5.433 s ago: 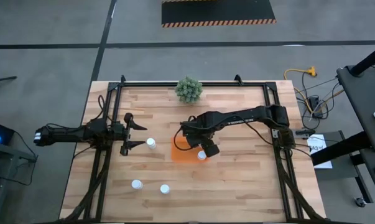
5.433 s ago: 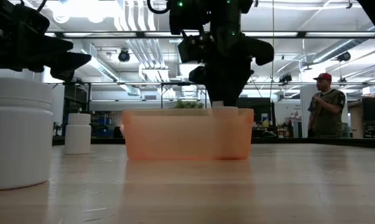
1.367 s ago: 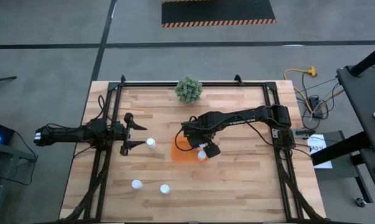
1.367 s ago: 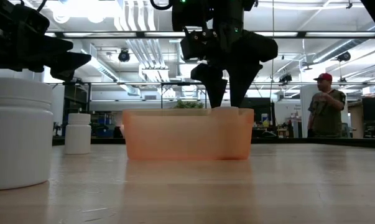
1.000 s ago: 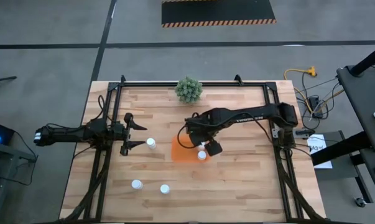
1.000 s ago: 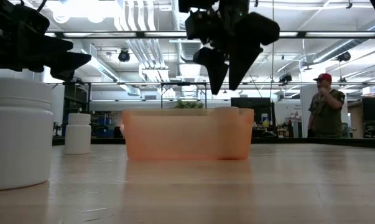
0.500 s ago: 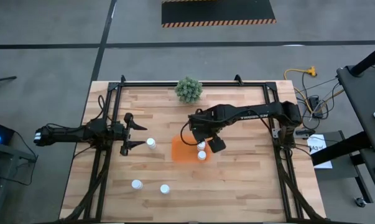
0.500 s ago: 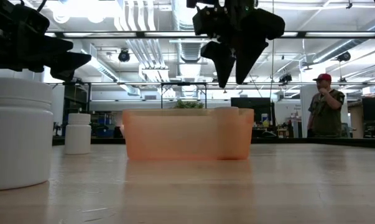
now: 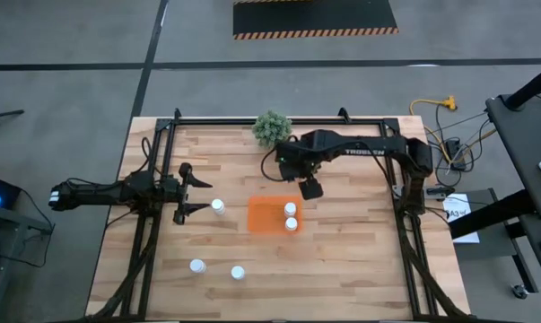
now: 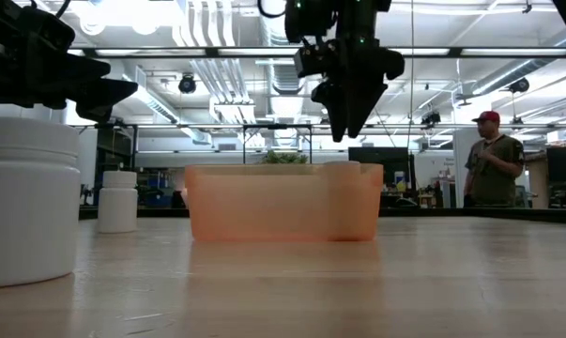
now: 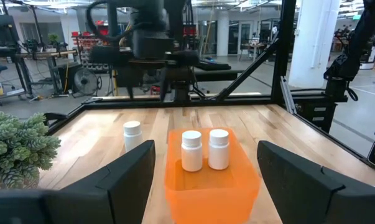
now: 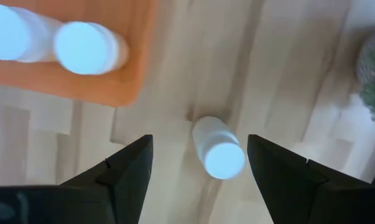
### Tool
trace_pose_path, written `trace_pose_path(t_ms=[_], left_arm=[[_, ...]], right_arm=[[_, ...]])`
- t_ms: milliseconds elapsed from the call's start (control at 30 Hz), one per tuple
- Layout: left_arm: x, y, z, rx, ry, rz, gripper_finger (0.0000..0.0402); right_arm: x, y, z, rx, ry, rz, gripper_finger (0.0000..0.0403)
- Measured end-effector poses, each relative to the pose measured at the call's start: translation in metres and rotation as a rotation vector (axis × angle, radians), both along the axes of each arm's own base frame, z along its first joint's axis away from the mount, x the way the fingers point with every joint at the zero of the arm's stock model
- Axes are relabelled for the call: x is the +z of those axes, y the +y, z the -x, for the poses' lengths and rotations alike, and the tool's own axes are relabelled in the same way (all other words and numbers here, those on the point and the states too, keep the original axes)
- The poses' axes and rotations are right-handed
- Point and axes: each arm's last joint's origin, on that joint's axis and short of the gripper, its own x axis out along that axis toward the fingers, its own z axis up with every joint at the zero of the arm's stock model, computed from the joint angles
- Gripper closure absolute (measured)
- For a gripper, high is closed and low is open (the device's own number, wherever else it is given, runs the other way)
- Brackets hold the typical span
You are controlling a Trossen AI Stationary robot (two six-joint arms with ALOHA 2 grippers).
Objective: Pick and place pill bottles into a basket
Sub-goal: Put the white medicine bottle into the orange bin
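The orange tray [image 9: 268, 217] holds two white pill bottles [image 9: 291, 209] [image 9: 291, 223] standing at its right end; they also show in the left wrist view [image 11: 191, 149] [image 11: 219, 148]. My right gripper [image 12: 199, 186] is open and empty, pointing down over a bottle [image 12: 218, 149] that stands on the table just beyond the tray's far side. It hangs high in the low view [image 10: 344, 103]. My left gripper [image 9: 194, 190] is open and empty at the table's left, beside a bottle [image 9: 218, 206]. Two more bottles [image 9: 196, 266] [image 9: 238, 272] stand near the front edge.
A small green plant [image 9: 272, 128] stands at the far edge, close to the right arm. Black frame rails [image 9: 153, 224] run along the table's left and right sides. A person [image 10: 494, 160] stands in the room beyond the table.
My right gripper, open and empty, has gone from above the tray's right end toward the table's far edge and now hangs over the bottle standing beyond the tray. The two bottles in the tray have stayed where they were.
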Motion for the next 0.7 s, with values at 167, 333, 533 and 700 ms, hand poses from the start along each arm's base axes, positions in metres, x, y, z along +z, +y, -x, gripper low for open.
trace_pose_path(t_ms=[167,333,533,700], left_arm=[[0.000,0.000,0.000,0.000,0.000,0.000,0.0136],[0.000,0.000,0.000,0.000,0.000,0.000,0.0136],[0.000,0.000,0.000,0.000,0.000,0.000,0.0136],[0.000,0.000,0.000,0.000,0.000,0.000,0.0136]], right_arm=[[0.000,-0.019,0.004,-0.047,0.007,-0.015,0.0154],[-0.003,-0.031,0.008,-0.078,0.010,-0.059,0.0156],[-0.019,-0.039,0.014,-0.100,0.040,-0.065,0.0154],[-0.030,-0.041,0.016,-0.099,0.048,-0.066,0.0154]])
